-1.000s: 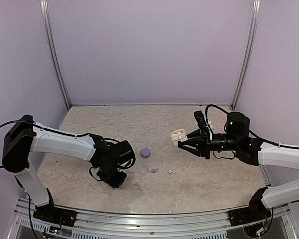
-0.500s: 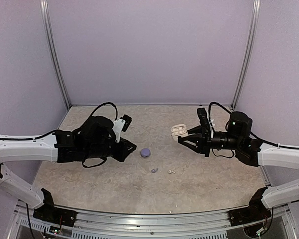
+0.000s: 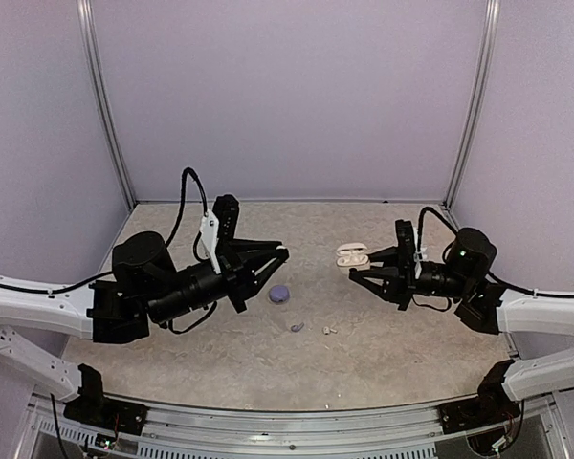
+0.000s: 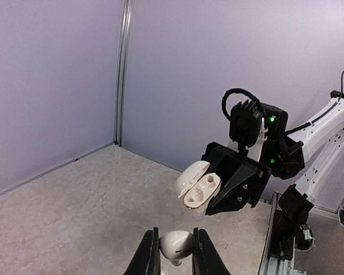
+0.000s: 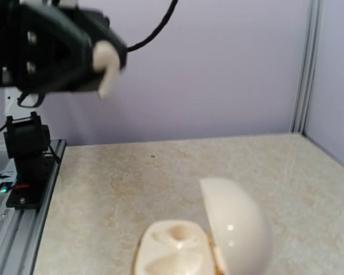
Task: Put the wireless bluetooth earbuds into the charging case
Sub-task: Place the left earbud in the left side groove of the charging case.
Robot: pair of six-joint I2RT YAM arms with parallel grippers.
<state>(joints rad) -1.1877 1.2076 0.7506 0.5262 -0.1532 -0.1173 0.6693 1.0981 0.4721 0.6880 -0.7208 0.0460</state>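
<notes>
Top external view: left gripper [image 3: 275,256] raised off the table [image 3: 411,344] and reaching right toward the middle, fingers narrowed to a slim gap and pinched on a white earbud [image 3: 282,251]. Opposite, right gripper [image 3: 359,265] also lifted, pointing left, partly closed around a white charging case [image 3: 351,255] with its lid flipped open. Case and held earbud well apart, facing each other across the middle of the scene. Down on the table between the two arms, a round lilac case [image 3: 279,294], lid shut. Nearer than that and a little to the right, a lilac earbud [image 3: 297,327]. Just right of it, not touching, a second white earbud [image 3: 329,330], both lying loose on the surface. Left wrist view: two dark fingers [image 4: 151,255] at the bottom edge with the white earbud gripped between them. Beyond, the right gripper clamped on the open white charging case, lid tilted up toward the left, a hollow in the base visible. Right wrist view: case close and blurred at the bottom edge, lid standing at the right, two hollows in the base. At the upper left, the left gripper out of focus, white earbud poking from its tip.
</notes>
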